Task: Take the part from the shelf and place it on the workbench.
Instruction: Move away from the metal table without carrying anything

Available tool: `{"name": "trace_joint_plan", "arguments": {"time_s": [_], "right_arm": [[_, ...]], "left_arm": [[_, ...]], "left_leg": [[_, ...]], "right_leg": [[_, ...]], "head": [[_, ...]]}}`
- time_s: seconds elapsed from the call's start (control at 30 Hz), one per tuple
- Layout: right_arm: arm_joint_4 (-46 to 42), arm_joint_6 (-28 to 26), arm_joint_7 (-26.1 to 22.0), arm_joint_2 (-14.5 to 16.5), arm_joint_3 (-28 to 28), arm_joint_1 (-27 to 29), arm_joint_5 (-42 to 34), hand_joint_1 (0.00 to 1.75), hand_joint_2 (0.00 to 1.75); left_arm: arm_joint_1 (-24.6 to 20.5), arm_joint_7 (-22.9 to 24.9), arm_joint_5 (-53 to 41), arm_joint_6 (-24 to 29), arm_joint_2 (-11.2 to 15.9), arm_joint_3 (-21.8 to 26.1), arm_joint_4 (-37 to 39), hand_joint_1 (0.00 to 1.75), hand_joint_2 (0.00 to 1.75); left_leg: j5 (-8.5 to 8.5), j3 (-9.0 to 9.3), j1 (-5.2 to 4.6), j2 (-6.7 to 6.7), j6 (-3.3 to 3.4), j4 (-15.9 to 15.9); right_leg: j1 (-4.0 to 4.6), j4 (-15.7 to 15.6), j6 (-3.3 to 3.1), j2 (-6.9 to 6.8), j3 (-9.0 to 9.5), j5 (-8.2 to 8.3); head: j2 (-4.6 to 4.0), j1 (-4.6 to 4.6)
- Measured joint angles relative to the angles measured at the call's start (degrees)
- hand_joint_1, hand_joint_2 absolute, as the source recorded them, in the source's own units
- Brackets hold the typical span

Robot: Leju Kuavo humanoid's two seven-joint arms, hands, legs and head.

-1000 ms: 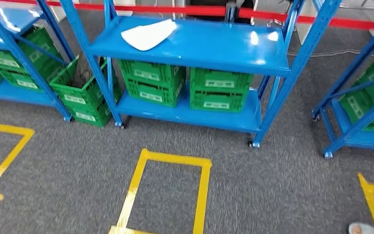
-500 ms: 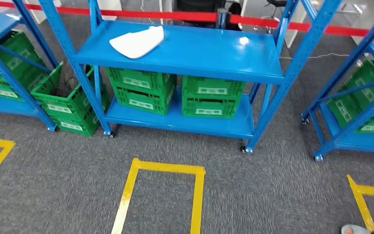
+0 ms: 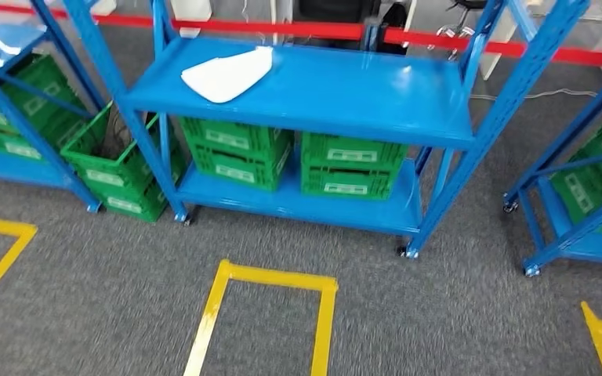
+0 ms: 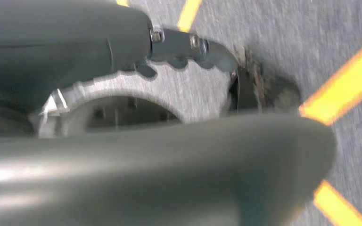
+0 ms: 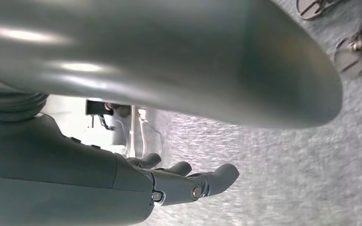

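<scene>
The white part (image 3: 227, 74) lies flat on the top board of the blue shelf (image 3: 337, 94), towards its left end, above green crates (image 3: 239, 149) on the lower board. Yellow tape (image 3: 270, 276) marks the grey carpet in front. The right hand (image 5: 188, 181) hangs empty, fingers extended and apart. The left hand (image 4: 184, 47) looks empty too, though blur hides its finger spread.

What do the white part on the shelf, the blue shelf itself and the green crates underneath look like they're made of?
White part: looks like matte moulded plastic, a thin smooth shell with rounded edges; could also be foam or fibre.
Blue shelf: probably painted or powder-coated steel, glossy, with bright glare on its top.
Green crates: likely rigid plastic, with ribbed walls and pale labels.
</scene>
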Motion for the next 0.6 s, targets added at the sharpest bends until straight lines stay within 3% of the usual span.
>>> {"name": "trace_joint_plan", "arguments": {"time_s": [0.07, 0.1, 0.2, 0.27, 0.33, 0.4, 0.47, 0.6], "right_arm": [[-0.01, 0.07, -0.01, 0.03, 0.09, -0.12, 0.00, 0.00, 0.00], [-0.01, 0.10, 0.01, 0.04, 0.13, -0.06, 0.00, 0.00, 0.00], [0.01, 0.08, 0.15, 0.06, 0.19, 0.25, -0.03, 0.00, 0.00], [0.02, -0.02, 0.27, 0.05, 0.25, 0.39, -0.05, 0.00, 0.00], [0.02, -0.13, 0.38, 0.07, 0.34, 0.28, -0.08, 0.00, 0.00], [-0.01, -0.19, 0.45, 0.07, 0.42, 0.09, -0.11, 0.00, 0.00], [-0.03, -0.24, 0.49, 0.03, 0.45, -0.05, -0.13, 0.00, 0.00], [-0.03, -0.22, 0.53, 0.00, 0.52, -0.18, -0.32, 0.00, 0.00]], "left_arm": [[-0.05, 0.01, 0.00, -0.04, 0.03, -0.06, -0.01, 0.00, 0.00], [0.01, 0.02, 0.00, -0.04, 0.08, -0.08, -0.01, 0.00, 0.00], [0.35, 0.08, 0.00, -0.03, 0.31, -0.11, 0.04, 0.00, 0.00], [0.42, 0.12, 0.01, -0.03, 0.40, -0.12, 0.07, 0.00, 0.00], [0.40, 0.16, 0.03, -0.04, 0.39, -0.13, 0.06, 0.00, 0.00], [0.45, 0.20, 0.06, -0.04, 0.37, -0.13, 0.06, 0.00, 0.00], [0.41, 0.21, 0.06, -0.02, 0.38, -0.13, 0.07, 0.00, 0.00], [0.23, 0.20, 0.02, 0.00, 0.43, -0.13, 0.08, 0.00, 0.00]], "left_leg": [[-1.29, -3.52, -0.02, 0.04, -0.01, 2.82], [-0.58, -4.34, -0.03, 0.07, 0.06, 2.30], [5.74, -3.88, -0.12, 0.18, 0.43, -4.72], [6.36, -3.72, -0.41, 0.27, 0.69, -7.60], [5.98, -3.53, -0.57, 0.35, 1.30, -7.99], [7.06, -2.62, -0.35, 0.40, 1.98, -8.31], [6.77, -1.64, -0.15, 0.39, 2.41, -8.66], [5.55, -0.19, -0.23, 0.16, 2.70, -8.96]], "right_leg": [[0.01, 0.03, 0.04, 0.17, 0.75, -0.67], [0.01, 0.04, 0.12, 0.24, 1.14, -1.07], [0.00, 0.03, 0.62, 0.37, 2.55, -2.44], [0.05, 0.10, 1.28, 0.33, 2.64, -3.16], [0.11, 0.45, 1.98, 0.25, 2.79, -3.56], [0.12, 1.44, 2.45, 0.20, 3.06, -3.85], [-0.01, 4.83, 2.91, 0.11, 1.34, -4.31], [-0.37, 15.41, 3.70, 0.00, -6.67, -8.13]], "head": [[0.00, -0.33], [0.00, -0.47], [0.00, -1.06], [0.00, -1.41], [0.00, -1.45], [0.00, -1.34], [0.00, -0.98], [0.00, 0.13]]}}
